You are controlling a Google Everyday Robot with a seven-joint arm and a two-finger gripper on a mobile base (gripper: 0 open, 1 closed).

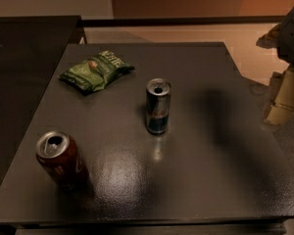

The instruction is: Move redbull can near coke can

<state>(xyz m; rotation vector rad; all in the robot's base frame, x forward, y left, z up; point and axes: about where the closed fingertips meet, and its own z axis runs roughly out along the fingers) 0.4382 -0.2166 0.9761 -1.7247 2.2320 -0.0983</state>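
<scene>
The redbull can [158, 106] stands upright near the middle of the dark table [210, 180]; it is slim, dark blue and silver, with a red mark and an opened silver top. The coke can [60, 159] is red with white lettering and stands at the table's front left, well apart from the redbull can. My gripper [284, 99] hangs at the right edge of the view, beyond the table's right side and well away from both cans. It holds nothing that I can see.
A green snack bag [96, 71] lies at the table's back left. A second dark surface [19, 82] adjoins the table on the left. Pale floor [186, 33] lies beyond the far edge and to the right.
</scene>
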